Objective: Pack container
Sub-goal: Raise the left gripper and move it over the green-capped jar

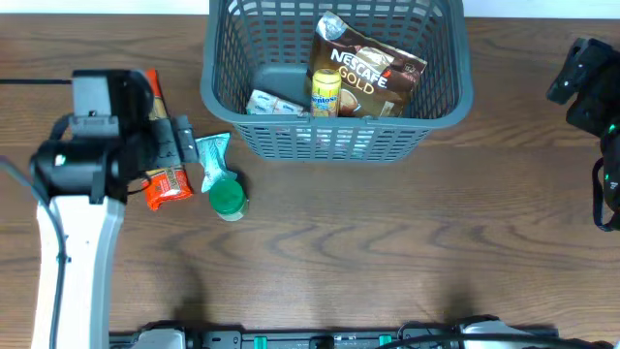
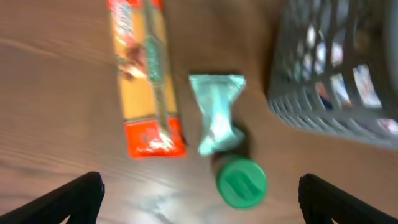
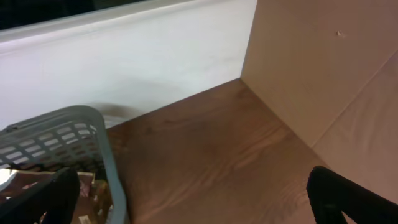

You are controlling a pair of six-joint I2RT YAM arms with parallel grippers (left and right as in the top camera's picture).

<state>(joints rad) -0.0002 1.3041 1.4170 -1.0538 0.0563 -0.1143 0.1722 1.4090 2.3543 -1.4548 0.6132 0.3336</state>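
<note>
The grey slatted basket (image 1: 334,136) stands at the back middle. It holds a Nescafe Gold bag (image 1: 373,78), a yellow bottle (image 1: 325,92) and a pale box (image 1: 274,104). To its left on the table lie an orange packet (image 1: 163,179), a teal wrapper (image 1: 213,160) and a green-capped jar (image 1: 229,201). My left gripper (image 2: 199,199) is open above them; the left wrist view shows the packet (image 2: 146,81), the wrapper (image 2: 216,115), the green cap (image 2: 241,182) and the basket (image 2: 329,74). My right gripper (image 3: 193,199) is open and empty at the far right, high above the table and well away from the basket.
A white wall (image 3: 124,56) and a tan board (image 3: 323,68) stand beyond the right gripper. The right arm (image 1: 596,107) is at the table's right edge. The left arm (image 1: 87,194) covers part of the orange packet.
</note>
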